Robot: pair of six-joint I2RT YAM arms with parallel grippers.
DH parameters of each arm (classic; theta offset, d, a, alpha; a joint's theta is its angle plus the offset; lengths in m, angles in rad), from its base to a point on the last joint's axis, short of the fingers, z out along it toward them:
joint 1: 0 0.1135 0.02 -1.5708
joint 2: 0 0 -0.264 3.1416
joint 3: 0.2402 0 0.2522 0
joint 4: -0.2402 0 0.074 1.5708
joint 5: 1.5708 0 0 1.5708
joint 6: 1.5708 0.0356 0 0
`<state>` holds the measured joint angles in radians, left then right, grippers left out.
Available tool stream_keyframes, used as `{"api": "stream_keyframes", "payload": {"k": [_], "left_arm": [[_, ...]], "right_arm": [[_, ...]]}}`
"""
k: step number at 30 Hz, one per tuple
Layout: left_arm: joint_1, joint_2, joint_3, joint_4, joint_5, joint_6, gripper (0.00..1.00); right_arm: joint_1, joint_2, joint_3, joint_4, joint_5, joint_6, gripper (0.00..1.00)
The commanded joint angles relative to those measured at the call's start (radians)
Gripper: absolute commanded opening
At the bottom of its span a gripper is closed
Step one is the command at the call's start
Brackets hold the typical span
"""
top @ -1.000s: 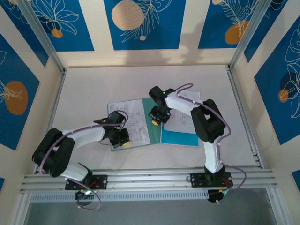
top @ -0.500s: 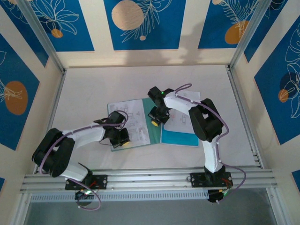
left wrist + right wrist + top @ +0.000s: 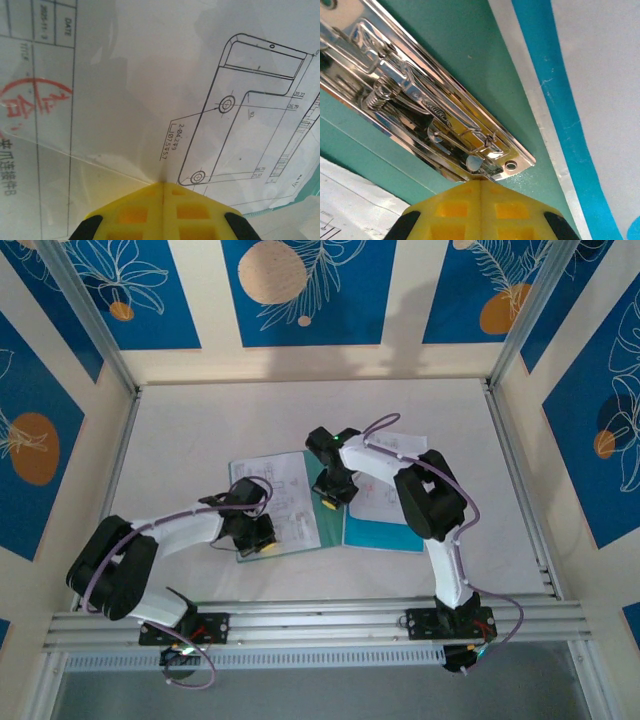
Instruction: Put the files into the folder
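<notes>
The teal-green folder (image 3: 318, 464) lies open in the middle of the table. White printed files (image 3: 285, 495) cover its left half. On the right half lie another white sheet (image 3: 380, 502) and a bright blue sheet (image 3: 385, 533). My left gripper (image 3: 266, 546) is shut, its yellow tips (image 3: 163, 184) pressed where the edge of a white drawing sheet (image 3: 150, 90) lies; whether they pinch it is unclear. My right gripper (image 3: 328, 503) is shut too, its tips (image 3: 481, 181) touching the end of the metal clip (image 3: 420, 105) on the folder's spine (image 3: 470, 45), left of the blue sheet (image 3: 555, 85).
The white table (image 3: 200, 430) is boxed in by patterned walls and aluminium posts. A metal rail (image 3: 320, 615) carrying both arm bases runs along the near edge. The right arm's elbow (image 3: 430, 500) hangs over the folder's right half.
The right arm has swung a little to the left, turning its shut gripper slightly in place over the spine. The left arm and the sheets have stayed put.
</notes>
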<state>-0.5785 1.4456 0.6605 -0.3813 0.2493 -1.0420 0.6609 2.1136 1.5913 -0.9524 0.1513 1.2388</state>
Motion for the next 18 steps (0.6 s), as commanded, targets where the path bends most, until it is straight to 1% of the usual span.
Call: {"api": "stream_keyframes", "payload": {"k": [1,9,18], "left_arm": [[-0.011,-0.024,-0.025,-0.064,-0.031,-0.006,0.00],[-0.011,-0.030,-0.045,-0.105,-0.060,-0.031,0.00],[-0.011,-0.033,-0.055,-0.118,-0.071,-0.049,0.00]], "right_arm": [[0.000,0.078,-0.021,-0.110,0.106,-0.021,0.00],[0.000,0.124,0.000,-0.154,0.149,-0.057,0.00],[-0.001,0.164,0.009,-0.180,0.157,-0.079,0.00]]}}
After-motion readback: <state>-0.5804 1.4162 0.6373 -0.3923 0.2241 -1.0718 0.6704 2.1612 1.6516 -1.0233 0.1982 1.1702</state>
